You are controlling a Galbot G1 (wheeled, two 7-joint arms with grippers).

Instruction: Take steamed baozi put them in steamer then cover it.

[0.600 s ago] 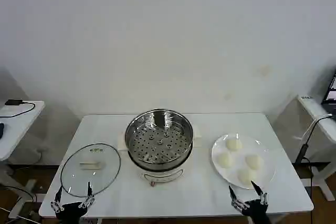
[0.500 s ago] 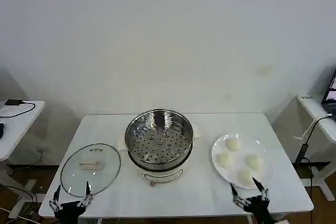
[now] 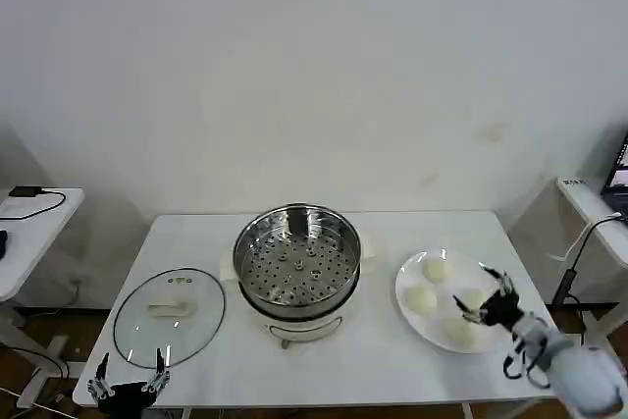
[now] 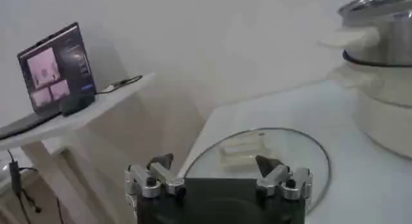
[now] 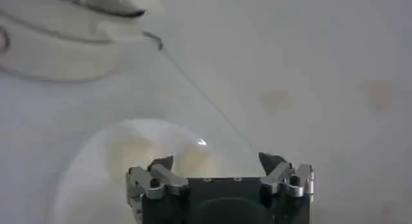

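The right gripper [image 3: 484, 298] is now reaching over the white plate [image 3: 407, 277], where a moment ago it was hanging low at the near edge of the table [image 3: 392, 355]. Its arm is stretching in from the robot's right, and the fingers are spread wide and holding nothing, poised above the near-right buns. In the right wrist view the open gripper [image 5: 219, 170] is looking down on the plate with pale buns [image 5: 138, 156] just beyond its fingertips, so the approach to the first pick appears to be under way.

All four buns [image 3: 422, 298] are sitting on the plate, to the right of the steamer [image 3: 297, 260] and well apart from it. The steamer is standing open at the middle of the table, its perforated tray bare, so no bun has been loaded yet.

The left gripper [image 3: 127, 385] is idling at the near-left edge of the table, slightly lower than half a second ago, fingers wide and empty. The glass lid [image 3: 169, 314] is lying flat on the table just beyond it, left of the steamer; the left wrist view is showing that lid [image 4: 257, 158] in front of the open gripper [image 4: 217, 174].

The task is at its start: next the right gripper probably needs to come down around one bun and close gently, since the soft dough could dent.
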